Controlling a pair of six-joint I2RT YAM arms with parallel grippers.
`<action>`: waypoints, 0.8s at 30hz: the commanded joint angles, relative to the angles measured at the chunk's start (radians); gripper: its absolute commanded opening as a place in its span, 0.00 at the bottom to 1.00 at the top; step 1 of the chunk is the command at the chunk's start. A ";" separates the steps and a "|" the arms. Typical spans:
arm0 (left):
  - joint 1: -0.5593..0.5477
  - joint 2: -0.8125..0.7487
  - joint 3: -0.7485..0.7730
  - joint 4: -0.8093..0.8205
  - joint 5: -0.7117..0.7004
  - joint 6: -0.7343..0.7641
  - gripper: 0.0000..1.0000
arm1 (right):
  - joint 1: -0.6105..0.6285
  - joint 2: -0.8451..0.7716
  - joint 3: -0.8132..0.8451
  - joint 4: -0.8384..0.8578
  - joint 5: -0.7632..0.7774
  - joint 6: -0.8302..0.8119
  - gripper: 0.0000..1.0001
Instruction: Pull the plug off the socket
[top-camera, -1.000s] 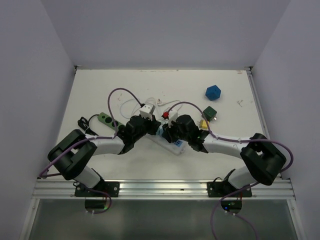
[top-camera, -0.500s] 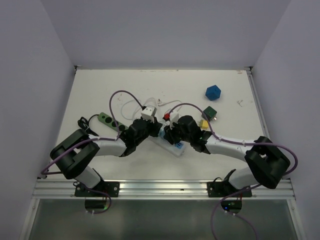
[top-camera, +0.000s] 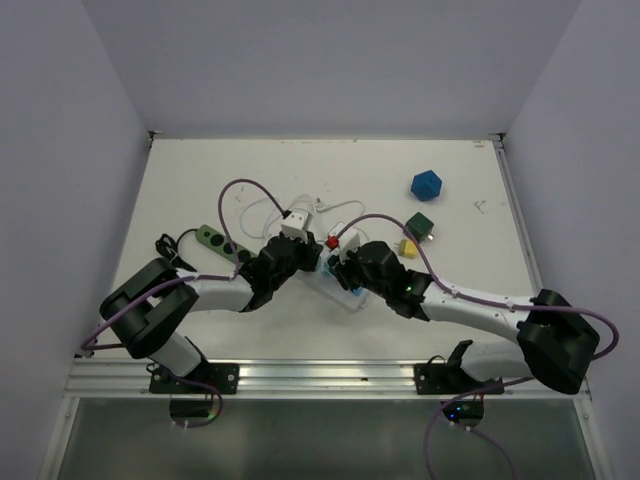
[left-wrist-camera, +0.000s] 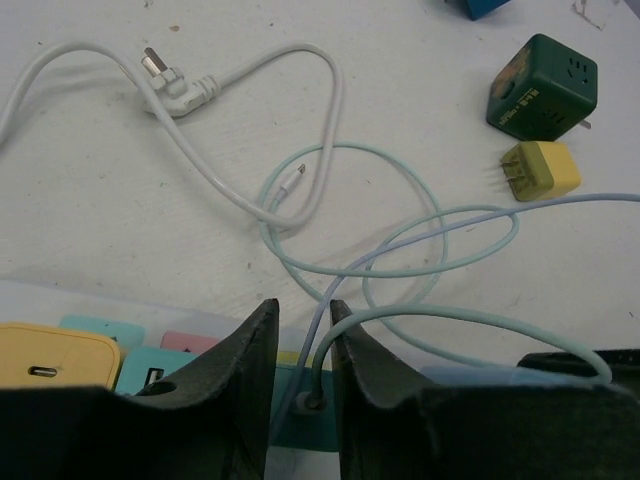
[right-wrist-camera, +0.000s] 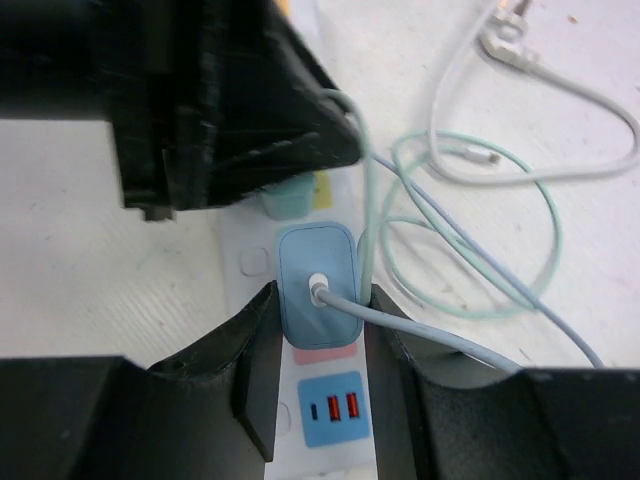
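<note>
A white power strip (top-camera: 347, 296) lies at the table's middle, between both grippers. In the right wrist view a light blue plug (right-wrist-camera: 318, 262) with a lavender cable (right-wrist-camera: 440, 340) is lifted off the strip (right-wrist-camera: 250, 262). My right gripper (right-wrist-camera: 320, 292) has a finger pressed on each side of this plug; it also shows in the top view (top-camera: 341, 272). My left gripper (left-wrist-camera: 303, 308), seen from above (top-camera: 298, 258), is closed narrowly around a teal plug (left-wrist-camera: 300, 405) with a pale teal cable (left-wrist-camera: 400, 265), just beyond the blue plug. The lavender cable also runs between its fingers.
A yellow charger (left-wrist-camera: 50, 355) sits in the strip. A white cord with a plug (left-wrist-camera: 175, 80), a green cube adapter (top-camera: 420, 224), a yellow plug (top-camera: 407, 247), a blue polyhedron (top-camera: 427, 185) and a green power strip (top-camera: 215, 240) lie around. White walls enclose the table.
My right arm's elbow has swung right and toward the near edge, and its gripper has shifted slightly nearer along the strip. My left gripper has barely moved.
</note>
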 joint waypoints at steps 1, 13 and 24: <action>0.017 0.004 -0.007 -0.207 -0.077 0.020 0.32 | -0.093 -0.127 -0.091 0.066 -0.038 0.142 0.08; 0.017 -0.128 0.027 -0.282 -0.053 0.034 0.57 | -0.525 -0.310 -0.261 0.064 -0.138 0.485 0.13; 0.019 -0.172 0.023 -0.336 -0.033 0.044 0.65 | -0.746 -0.011 -0.205 0.192 -0.333 0.626 0.19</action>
